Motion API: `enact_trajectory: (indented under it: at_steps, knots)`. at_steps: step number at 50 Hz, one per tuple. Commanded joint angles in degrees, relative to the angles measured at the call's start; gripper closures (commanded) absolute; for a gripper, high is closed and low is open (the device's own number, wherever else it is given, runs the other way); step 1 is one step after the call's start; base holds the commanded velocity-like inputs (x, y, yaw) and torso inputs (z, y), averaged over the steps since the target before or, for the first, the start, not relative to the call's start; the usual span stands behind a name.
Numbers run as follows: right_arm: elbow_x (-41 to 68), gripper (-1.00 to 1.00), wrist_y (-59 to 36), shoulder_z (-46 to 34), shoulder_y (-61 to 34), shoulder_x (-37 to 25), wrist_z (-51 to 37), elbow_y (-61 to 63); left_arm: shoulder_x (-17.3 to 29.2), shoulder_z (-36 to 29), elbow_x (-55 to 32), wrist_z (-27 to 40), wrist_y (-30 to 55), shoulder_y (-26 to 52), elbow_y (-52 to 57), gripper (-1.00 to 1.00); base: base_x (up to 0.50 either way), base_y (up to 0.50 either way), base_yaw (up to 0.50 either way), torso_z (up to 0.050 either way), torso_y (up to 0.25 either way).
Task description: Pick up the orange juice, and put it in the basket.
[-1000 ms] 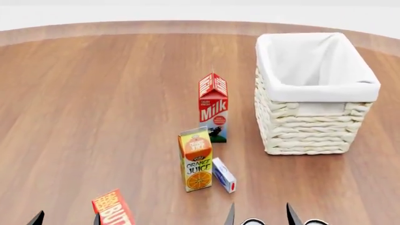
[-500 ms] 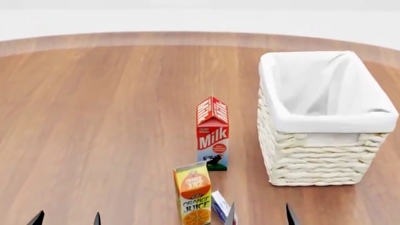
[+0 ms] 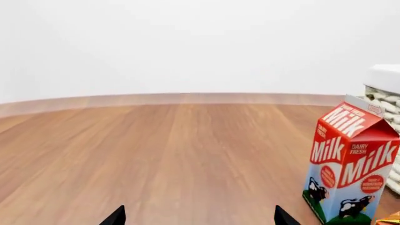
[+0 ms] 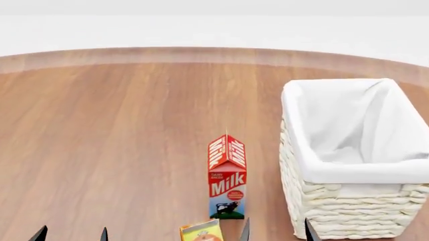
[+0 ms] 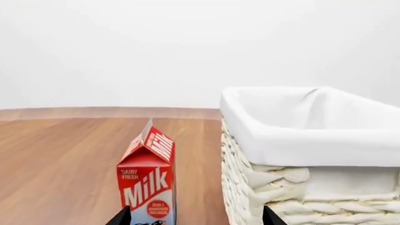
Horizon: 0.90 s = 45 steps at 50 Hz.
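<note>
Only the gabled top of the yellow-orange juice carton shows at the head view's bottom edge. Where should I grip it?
On the yellow-orange juice carton, probably grip the flat side walls just below the gable, coming from above. It appears upright; the red-and-white milk carton stands just beyond, so avoid overshooting. Its body is out of frame.

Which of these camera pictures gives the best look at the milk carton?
The head view: the milk carton shows whole there, standing upright left of the basket. The left wrist view cuts it off at the picture's edges, and the right wrist view loses its lower part.
</note>
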State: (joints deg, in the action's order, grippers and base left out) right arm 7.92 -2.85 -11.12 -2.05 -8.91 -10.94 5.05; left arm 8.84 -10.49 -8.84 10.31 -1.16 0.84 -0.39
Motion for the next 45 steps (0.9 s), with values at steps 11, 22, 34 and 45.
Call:
enact_trajectory:
  at_steps: [11,22,34,45]
  knots:
    - [0.09,-1.00,1.66,-1.07,0.25,-0.37,-0.98,-0.99,0.63,-0.78,-0.63,0.74,-0.17,0.12,-0.05,-1.00,0.18,0.00,0.00,0.000,0.000]
    - [-0.38,-1.00,-2.58,-3.57,5.12,-2.49,-1.54,8.64,0.93,-1.15,-0.93,1.09,-0.26,0.18,-0.08,-1.00,0.00,0.00,0.00,0.000,0.000]
    - [-1.74,-1.00,-2.99,-6.16,9.14,-4.15,-2.06,14.62,1.24,-1.54,-1.24,1.45,-0.35,0.25,-0.11,-1.00,0.00,0.00,0.00,0.000,0.000]
    - [-2.89,-1.00,-0.44,-8.54,12.36,-5.05,-2.08,16.47,1.51,-1.88,-1.51,1.77,-0.43,0.31,-0.14,-1.00,0.00,0.00,0.00,0.000,0.000]
